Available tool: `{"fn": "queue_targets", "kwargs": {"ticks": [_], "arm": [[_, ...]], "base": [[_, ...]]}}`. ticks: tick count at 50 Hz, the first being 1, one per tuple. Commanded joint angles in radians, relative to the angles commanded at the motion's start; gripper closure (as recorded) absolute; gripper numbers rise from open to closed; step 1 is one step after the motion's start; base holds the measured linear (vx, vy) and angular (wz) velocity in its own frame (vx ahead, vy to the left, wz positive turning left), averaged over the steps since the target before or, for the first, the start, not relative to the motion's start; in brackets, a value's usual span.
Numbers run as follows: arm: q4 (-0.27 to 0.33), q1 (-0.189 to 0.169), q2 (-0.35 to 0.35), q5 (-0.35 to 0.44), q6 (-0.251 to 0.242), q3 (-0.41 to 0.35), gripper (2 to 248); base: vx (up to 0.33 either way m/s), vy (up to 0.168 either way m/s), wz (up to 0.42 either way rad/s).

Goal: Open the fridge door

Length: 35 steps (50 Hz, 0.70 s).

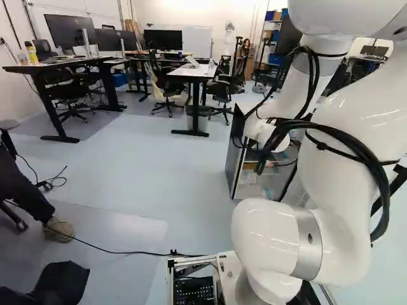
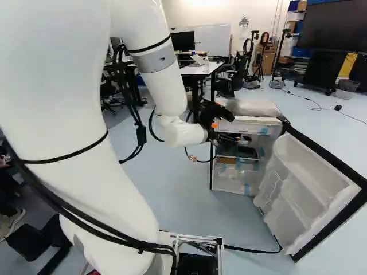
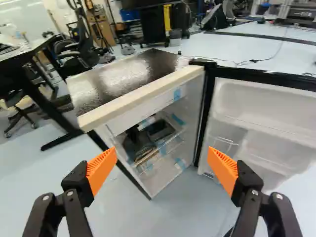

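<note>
Plainly, the fridge door [image 3: 266, 118] is swung wide open at the right of the right base view. It is stood upright, its hinged edge set against the fridge's side, its free edge pointed outward and nearer the base. Its moulded inner face is turned toward the left of that view; whether its height or width is the longer axis cannot be told. Ahead of the gripper [image 2: 225, 127], the fridge [image 3: 143, 101] is seen with its front uncovered, dark trays [image 3: 160, 129] held on a shelf and blue tape [image 3: 177, 94] stuck inside. Its top is covered by a shiny sheet [image 3: 123, 76]. The two fingers are spread well apart, their orange pads [image 3: 102, 170] faced toward each other. Beyond the fridge, a white-topped table [image 2: 189, 70] and a black chair [image 2: 232, 80] are seen.
</note>
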State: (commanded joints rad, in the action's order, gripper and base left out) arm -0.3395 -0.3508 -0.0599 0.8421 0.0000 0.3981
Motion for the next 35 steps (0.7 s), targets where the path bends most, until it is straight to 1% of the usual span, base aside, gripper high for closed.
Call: {"fn": "queue_targets", "kwargs": {"ticks": [18, 35], "arm": [[0.137, 0.142, 0.137, 0.012, 0.000, -0.126, 3], [0.233, 0.241, 0.233, 0.021, 0.000, -0.213, 3]], "base": [[0.000, 0.000, 0.000], [0.000, 0.000, 0.000]]}}
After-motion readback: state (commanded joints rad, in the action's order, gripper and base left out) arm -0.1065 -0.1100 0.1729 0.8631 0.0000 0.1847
